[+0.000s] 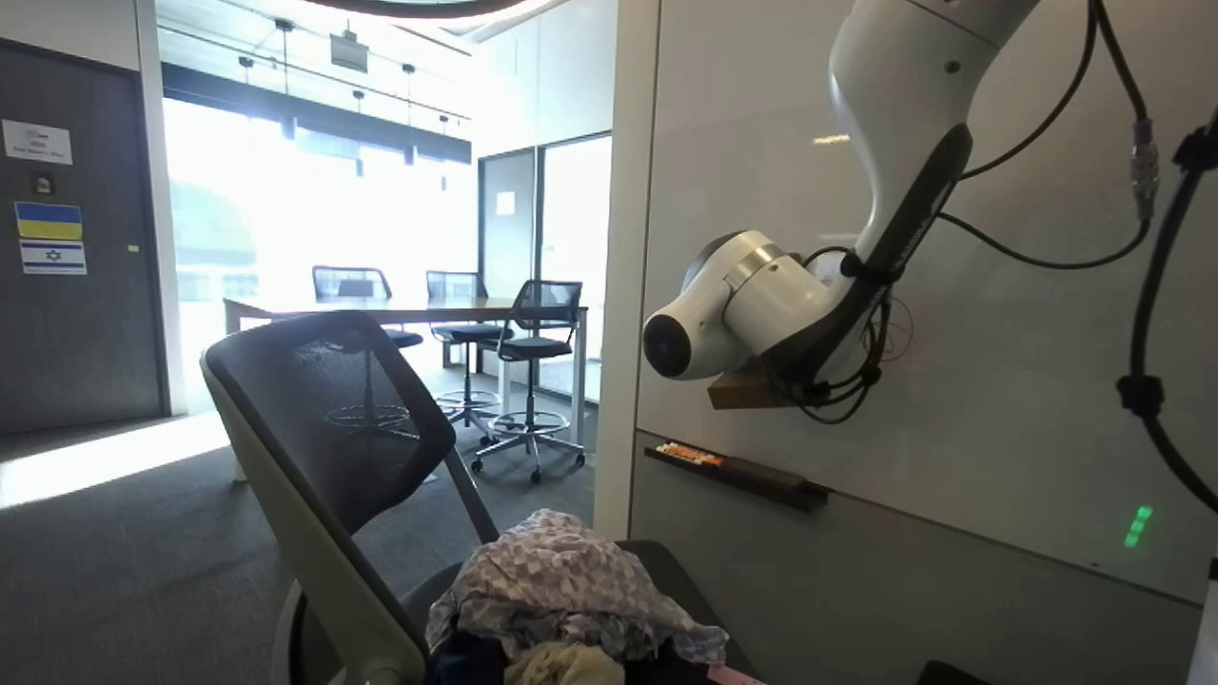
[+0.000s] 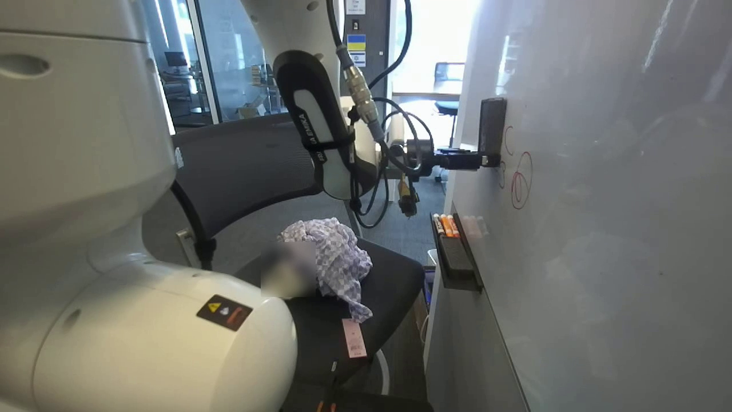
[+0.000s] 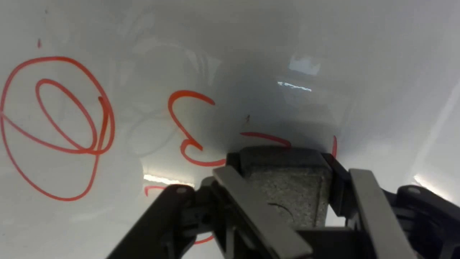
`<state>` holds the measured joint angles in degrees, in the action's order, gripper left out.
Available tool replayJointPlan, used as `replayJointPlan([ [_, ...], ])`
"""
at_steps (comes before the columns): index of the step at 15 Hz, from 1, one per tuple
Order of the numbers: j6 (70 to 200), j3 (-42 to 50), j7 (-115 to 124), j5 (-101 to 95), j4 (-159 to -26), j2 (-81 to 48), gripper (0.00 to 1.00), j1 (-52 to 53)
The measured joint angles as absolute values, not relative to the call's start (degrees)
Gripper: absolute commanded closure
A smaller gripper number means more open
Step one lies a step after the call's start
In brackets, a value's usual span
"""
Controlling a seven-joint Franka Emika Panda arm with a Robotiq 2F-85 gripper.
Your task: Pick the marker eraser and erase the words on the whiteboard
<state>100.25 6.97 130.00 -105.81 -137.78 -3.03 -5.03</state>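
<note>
In the wrist view the marker eraser (image 3: 300, 196) is a dark grey, felt-like block with my gripper (image 3: 284, 165) shut on it, one finger on each side. An exterior view shows this eraser (image 2: 493, 126) upright, very close to the whiteboard (image 2: 617, 246); whether it touches the surface I cannot tell. The words are red loops and squiggles: a big loop (image 3: 64, 59) to the left and a curved stroke (image 3: 187, 94) nearer the eraser. Other strokes run behind the eraser and fingers, partly hidden. Red marks (image 2: 517, 191) also show just beside the eraser in an exterior view.
Below the hand a dark ledge (image 1: 775, 483) sticks out from the board, holding orange and white markers (image 2: 446, 225) and a dark block (image 2: 456, 256). A chair (image 1: 328, 419) with a crumpled cloth (image 1: 571, 580) stands near the board. Loose cables (image 1: 837, 409) hang from the wrist.
</note>
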Motion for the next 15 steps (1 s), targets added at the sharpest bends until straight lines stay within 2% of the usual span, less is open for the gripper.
replayJointPlan([
  [15,105.78,9.11,133.87,-94.4,-143.43,6.9,0.67,-5.85],
])
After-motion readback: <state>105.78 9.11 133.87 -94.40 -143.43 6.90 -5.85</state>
